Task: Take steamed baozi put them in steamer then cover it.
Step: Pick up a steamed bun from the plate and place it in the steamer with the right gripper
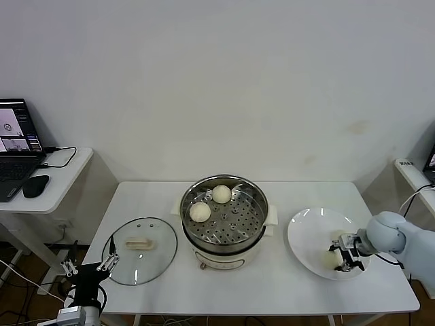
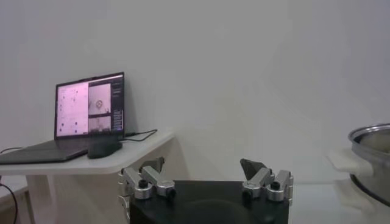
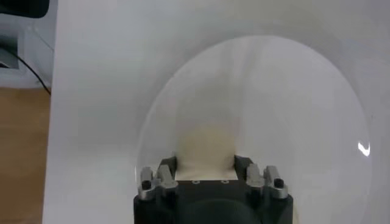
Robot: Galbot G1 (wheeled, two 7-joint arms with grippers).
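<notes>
The steamer [image 1: 253, 229] stands mid-table on its white base, uncovered, with two baozi on its tray: one at the far side [image 1: 221, 193] and one on the left [image 1: 200, 212]. Its rim shows in the left wrist view [image 2: 373, 135]. The cover [image 1: 139, 250], a glass lid with a cream handle, lies flat on the table left of the steamer. My right gripper [image 1: 340, 259] is down on the white plate [image 1: 309, 234], shut on a third baozi [image 3: 206, 149] that sits between its fingers. A fourth baozi shows on the plate, partly behind the gripper. My left gripper [image 1: 88, 263] is open and empty, raised at the table's front left corner.
A side desk at the left carries a laptop [image 1: 17, 139], a mouse [image 1: 34, 185] and a cable. Another desk edge [image 1: 411, 170] stands at the far right. The wall runs behind the table.
</notes>
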